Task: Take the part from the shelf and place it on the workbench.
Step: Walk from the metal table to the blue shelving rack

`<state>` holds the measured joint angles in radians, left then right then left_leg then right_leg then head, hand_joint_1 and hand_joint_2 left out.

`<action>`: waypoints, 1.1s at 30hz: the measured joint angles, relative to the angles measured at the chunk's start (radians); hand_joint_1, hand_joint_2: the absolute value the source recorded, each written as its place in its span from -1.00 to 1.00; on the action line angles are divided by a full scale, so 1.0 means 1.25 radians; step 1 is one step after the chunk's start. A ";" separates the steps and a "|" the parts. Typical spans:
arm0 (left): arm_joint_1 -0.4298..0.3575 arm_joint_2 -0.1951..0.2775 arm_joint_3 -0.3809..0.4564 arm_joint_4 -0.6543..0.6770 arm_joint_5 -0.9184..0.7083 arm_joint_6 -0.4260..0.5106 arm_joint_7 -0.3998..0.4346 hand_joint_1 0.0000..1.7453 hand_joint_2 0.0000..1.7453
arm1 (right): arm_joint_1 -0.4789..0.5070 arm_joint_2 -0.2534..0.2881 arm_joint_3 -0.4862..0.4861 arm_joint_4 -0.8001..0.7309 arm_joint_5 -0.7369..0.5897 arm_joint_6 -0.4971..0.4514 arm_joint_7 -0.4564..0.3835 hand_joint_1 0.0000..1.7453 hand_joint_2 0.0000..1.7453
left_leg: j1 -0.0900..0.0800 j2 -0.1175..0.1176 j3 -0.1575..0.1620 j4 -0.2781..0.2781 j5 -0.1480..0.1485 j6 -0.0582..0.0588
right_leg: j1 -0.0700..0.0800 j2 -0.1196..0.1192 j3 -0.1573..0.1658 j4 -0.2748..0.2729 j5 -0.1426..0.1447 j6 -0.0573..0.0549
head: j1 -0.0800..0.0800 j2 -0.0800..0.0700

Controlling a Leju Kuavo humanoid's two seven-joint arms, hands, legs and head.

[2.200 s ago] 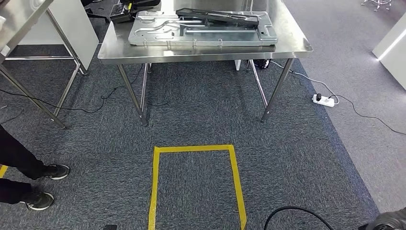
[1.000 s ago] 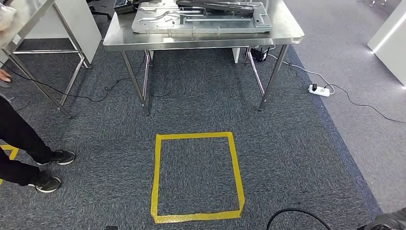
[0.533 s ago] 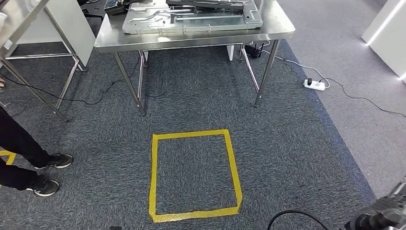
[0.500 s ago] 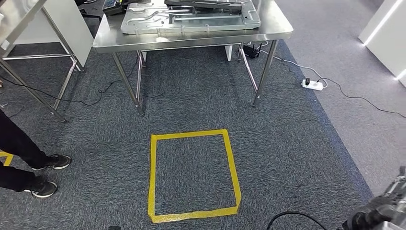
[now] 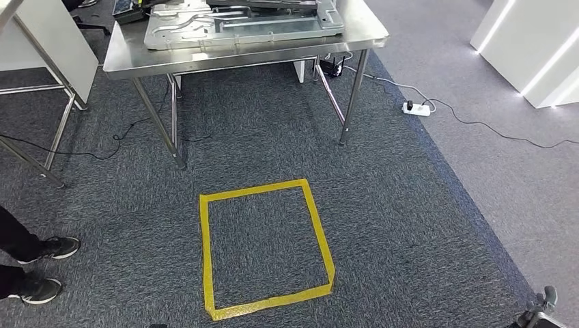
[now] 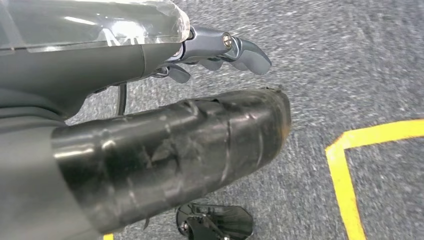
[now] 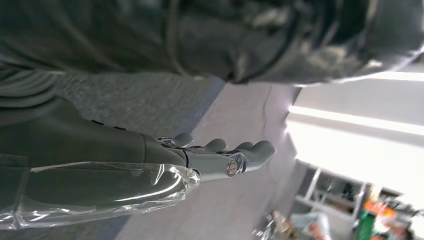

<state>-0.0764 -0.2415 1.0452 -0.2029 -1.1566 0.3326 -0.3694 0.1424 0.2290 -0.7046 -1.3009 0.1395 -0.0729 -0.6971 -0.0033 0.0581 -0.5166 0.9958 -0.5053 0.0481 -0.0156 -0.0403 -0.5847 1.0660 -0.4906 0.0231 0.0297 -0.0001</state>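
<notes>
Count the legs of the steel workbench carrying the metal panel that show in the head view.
4: near-left leg and near-right leg at the front corners of the stainless steel workbench, plus two rear legs just inside them, partly hidden under the tabletop.

head view: we look from high, forward and down; yellow tape square [image 5: 263,249] centre, workbench [image 5: 239,51] at top.
left wrist view: close behind left hand [image 6: 150,115], facing carpet; shares tape.
right wrist view: close behind right hand [image 7: 200,160], facing floor.
</notes>
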 joint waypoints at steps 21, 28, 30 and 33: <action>0.000 -0.003 0.011 0.000 0.013 0.003 0.001 -1.00 -1.00 | -0.104 -0.035 -0.319 0.440 0.101 -0.087 0.053 -1.00 -1.00 | 0.014 -0.073 0.002 0.000 0.001 -0.006 | -0.007 0.093 -0.012 -0.025 0.020 0.006 | -0.001 0.000; 0.003 -0.004 0.027 0.000 0.020 0.003 0.001 -1.00 -1.00 | -0.134 -0.030 -0.424 0.651 0.123 -0.143 0.283 -1.00 -1.00 | 0.009 -0.005 0.001 -0.004 0.003 0.004 | -0.006 0.033 -0.084 0.148 -0.053 0.012 | 0.000 0.000; 0.001 -0.004 0.028 0.000 0.020 0.001 -0.002 -1.00 -1.00 | -0.137 -0.023 -0.428 0.688 0.155 -0.160 0.303 -1.00 -1.00 | 0.007 0.010 0.002 -0.001 -0.002 -0.002 | -0.003 0.011 -0.023 0.042 -0.010 0.007 | 0.000 0.000; 0.000 -0.003 0.028 0.000 0.015 -0.002 -0.002 -1.00 -1.00 | -0.145 -0.022 -0.427 0.723 0.211 -0.172 0.332 -1.00 -1.00 | 0.001 0.026 0.004 0.004 -0.010 -0.015 | 0.005 -0.008 0.015 -0.032 0.005 -0.006 | -0.001 0.000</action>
<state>-0.0770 -0.2458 1.0807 -0.2029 -1.1373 0.3306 -0.3715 -0.0393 0.2014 -1.2383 -0.3971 0.4028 -0.2883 -0.2822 -0.0016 0.0908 -0.5118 1.0010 -0.5180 0.0292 -0.0092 -0.0498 -0.5663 1.0263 -0.4849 0.0151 0.0290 -0.0001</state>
